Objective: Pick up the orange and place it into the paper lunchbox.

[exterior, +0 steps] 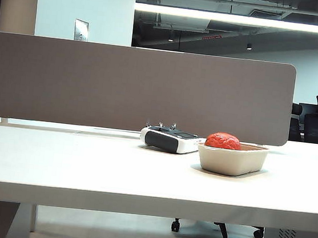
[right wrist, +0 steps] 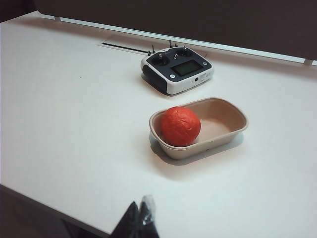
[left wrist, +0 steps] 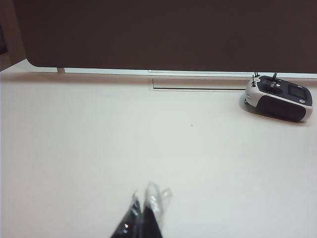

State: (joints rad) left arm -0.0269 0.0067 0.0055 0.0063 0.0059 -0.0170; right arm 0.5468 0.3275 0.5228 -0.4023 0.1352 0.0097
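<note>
With wrinkled red-orange orange (right wrist: 181, 126) resting inside beige paper-pulp lunchbox (right wrist: 233, 130), left gripper (left wrist: 143, 210) and right gripper (right wrist: 138, 215) both shut, empty, well apart: only risk, bumping tray while retreating.

The white table (exterior: 85, 162) carried just two things near its far edge, a white-and-black handheld controller (exterior: 170, 139) with small sticks and, just beside it, the beige paper lunchbox (exterior: 232, 160), both resting directly on its top.
</note>
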